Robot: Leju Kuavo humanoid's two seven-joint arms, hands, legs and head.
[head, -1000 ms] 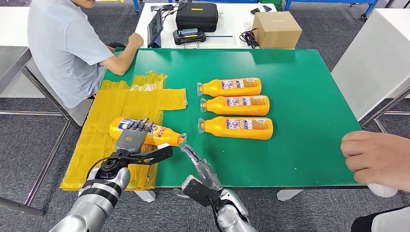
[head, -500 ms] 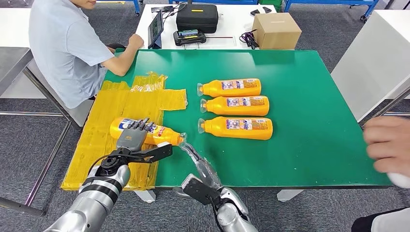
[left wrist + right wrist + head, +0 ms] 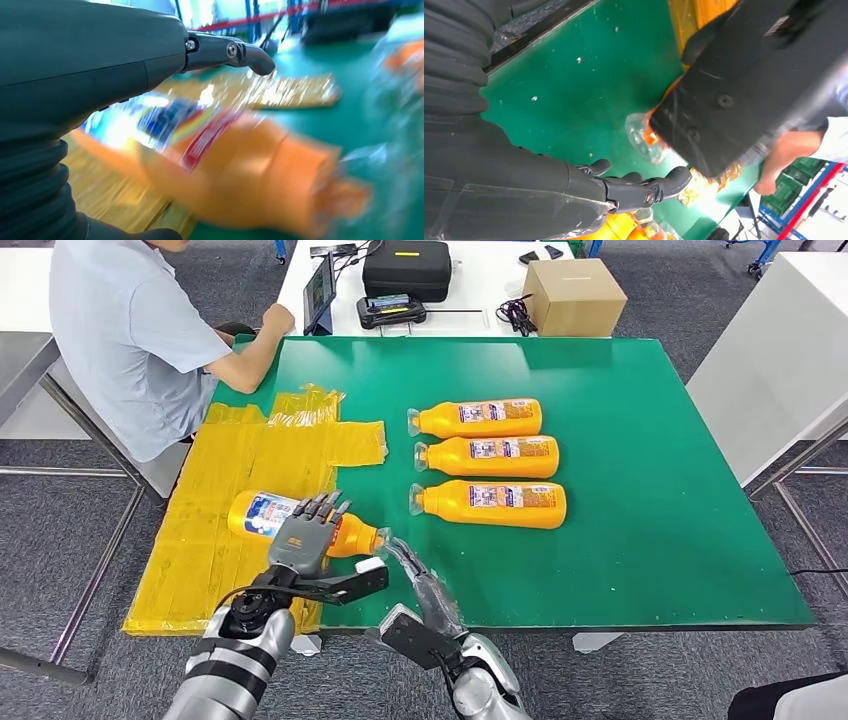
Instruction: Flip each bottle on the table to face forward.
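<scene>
Our left hand (image 3: 305, 538) moved open over the bottle (image 3: 262, 514) to turn it, while our right hand (image 3: 415, 575) waited released beside its cap.

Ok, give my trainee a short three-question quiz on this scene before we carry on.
1. True or false: the left hand is over the orange bottle on the yellow sheet.
2. How many orange bottles lie in the row on the bare green table?
3. The right hand is: A) holding a bottle, B) empty, fingertips near the lone bottle's clear cap, C) on the cardboard box.

Key: 1 true; 2 three; 3 B.
</scene>
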